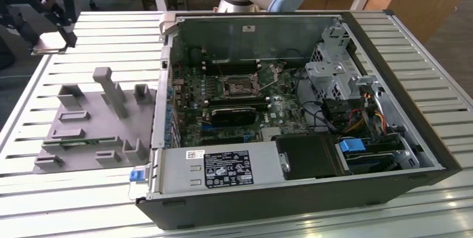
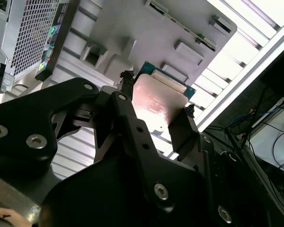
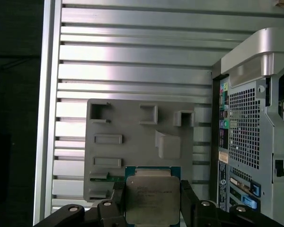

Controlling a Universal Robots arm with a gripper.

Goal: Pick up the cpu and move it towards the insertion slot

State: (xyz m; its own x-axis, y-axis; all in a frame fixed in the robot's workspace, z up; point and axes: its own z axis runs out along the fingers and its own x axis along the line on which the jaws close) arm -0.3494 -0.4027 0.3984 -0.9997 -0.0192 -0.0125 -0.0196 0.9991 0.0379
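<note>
exterior view: cpu (image 1: 50, 41) clamped in gripper (image 1: 54, 44), well apart from insertion slot (image 1: 241, 86), case wall (image 1: 161, 105) between, could get clipped | second wrist view: cpu (image 2: 157, 100) pinched by thin edges, slip possible | first wrist view: grey holder (image 3: 132, 124) seen behind cpu (image 3: 153, 198)

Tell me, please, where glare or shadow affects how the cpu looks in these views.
Second wrist view: the cpu, clamped in the gripper, carries a pinkish-white sheen, and the slatted table beyond is blown out white. First wrist view: the cpu is evenly lit. Exterior view: the computer case interior is dimmer than the table.
</note>
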